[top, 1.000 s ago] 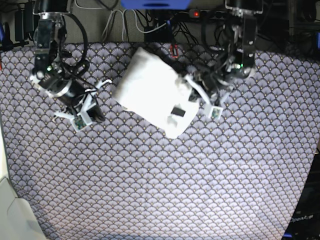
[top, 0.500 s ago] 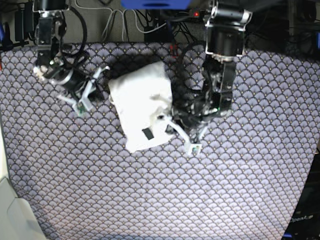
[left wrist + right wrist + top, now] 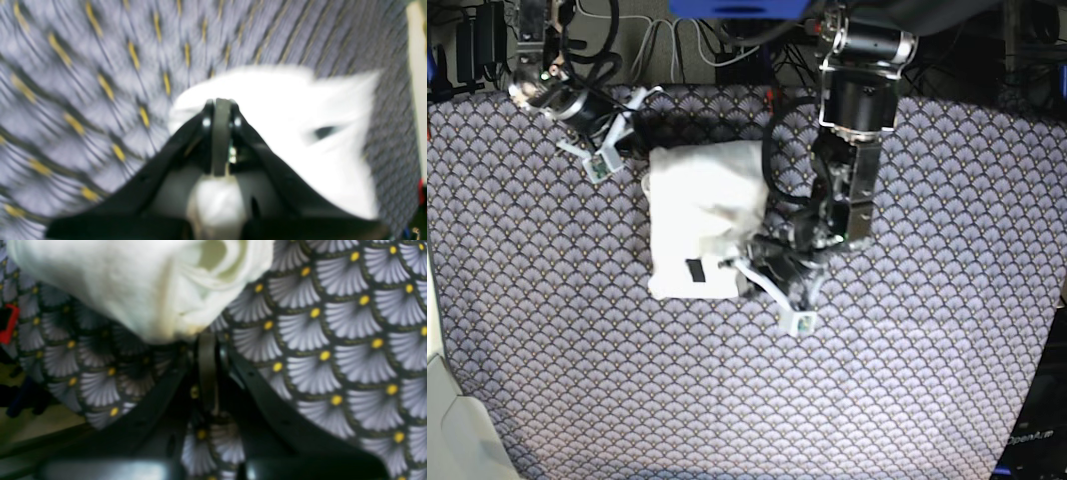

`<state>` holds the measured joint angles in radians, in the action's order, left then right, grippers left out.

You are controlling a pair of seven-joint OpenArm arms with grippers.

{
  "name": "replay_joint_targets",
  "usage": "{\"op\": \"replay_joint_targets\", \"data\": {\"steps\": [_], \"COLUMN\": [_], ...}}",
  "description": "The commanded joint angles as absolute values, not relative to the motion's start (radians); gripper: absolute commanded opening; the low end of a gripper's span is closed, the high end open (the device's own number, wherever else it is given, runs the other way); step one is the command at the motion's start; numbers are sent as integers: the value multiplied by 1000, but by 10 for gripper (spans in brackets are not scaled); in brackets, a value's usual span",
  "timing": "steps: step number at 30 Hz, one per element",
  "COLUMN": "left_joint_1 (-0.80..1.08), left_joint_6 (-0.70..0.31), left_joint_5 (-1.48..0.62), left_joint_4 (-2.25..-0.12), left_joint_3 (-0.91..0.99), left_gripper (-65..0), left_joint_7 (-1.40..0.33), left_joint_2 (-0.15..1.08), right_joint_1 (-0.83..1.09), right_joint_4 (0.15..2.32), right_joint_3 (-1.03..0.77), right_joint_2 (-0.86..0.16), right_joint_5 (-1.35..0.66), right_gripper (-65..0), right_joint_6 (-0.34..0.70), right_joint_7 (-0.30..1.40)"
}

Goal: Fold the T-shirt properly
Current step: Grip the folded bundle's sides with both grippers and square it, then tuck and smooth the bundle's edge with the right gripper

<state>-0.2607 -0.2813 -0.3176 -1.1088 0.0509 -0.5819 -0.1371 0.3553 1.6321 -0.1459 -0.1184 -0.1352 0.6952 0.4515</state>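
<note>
The T-shirt [image 3: 705,215] lies as a compact white folded bundle on the patterned cloth, plain side up, with its small black tag [image 3: 694,270] near the front edge. My left gripper [image 3: 747,268] is shut, its tips pressed against the bundle's front right corner. In the left wrist view the closed tips [image 3: 220,101] meet the white fabric [image 3: 300,110], with the tag [image 3: 323,132] off to the right; that view is blurred. My right gripper [image 3: 635,143] is shut at the back left corner. Its closed tips [image 3: 207,338] hover by the shirt's edge [image 3: 116,280].
A grey scallop-patterned cloth [image 3: 747,400] covers the table. Cables and a power strip [image 3: 827,28] run along the back edge, with a small red object [image 3: 775,98] near them. A cream surface [image 3: 447,420] borders the front left corner.
The shirt has slid left and forward and turned square as my left gripper swept down along its right side. My right gripper moved from the left to the shirt's back left corner.
</note>
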Motion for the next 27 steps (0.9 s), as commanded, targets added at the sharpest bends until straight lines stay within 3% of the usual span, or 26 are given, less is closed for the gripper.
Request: {"op": "replay_joint_targets", "data": {"steps": [1,7,12,17,27], "left_joint_1": [-272,-185,-53,120,309], "left_joint_6": [-292,-292,-292,-300,-305], "left_joint_5": [-329,-437,-473,-476,-478], "left_joint_4": [-1170,-1438,-1590,-1658,-1670], "left_joint_3": [61,203,351,478,684], "left_gripper": [-645,-645,-645,-645,-645], "left_joint_7": [-561,-705,-828,-828,-828], "left_joint_2": [-120,-28,71,148,170], "right_joint_1": [361,386,423,415,380], "right_joint_4": [1669,1819,1995,1989,1917], "right_joint_3": [-186,-265,-263,-211,-41], "right_joint_2": [-130,-117,-39,45,44], "right_joint_5": [-142,-145,-145,-142,-140], "right_gripper": [-650,-650,-650,-650,-650], "right_joint_6": [698,698,698,698,698], "right_joint_7": [427,432,437,438,449]}}
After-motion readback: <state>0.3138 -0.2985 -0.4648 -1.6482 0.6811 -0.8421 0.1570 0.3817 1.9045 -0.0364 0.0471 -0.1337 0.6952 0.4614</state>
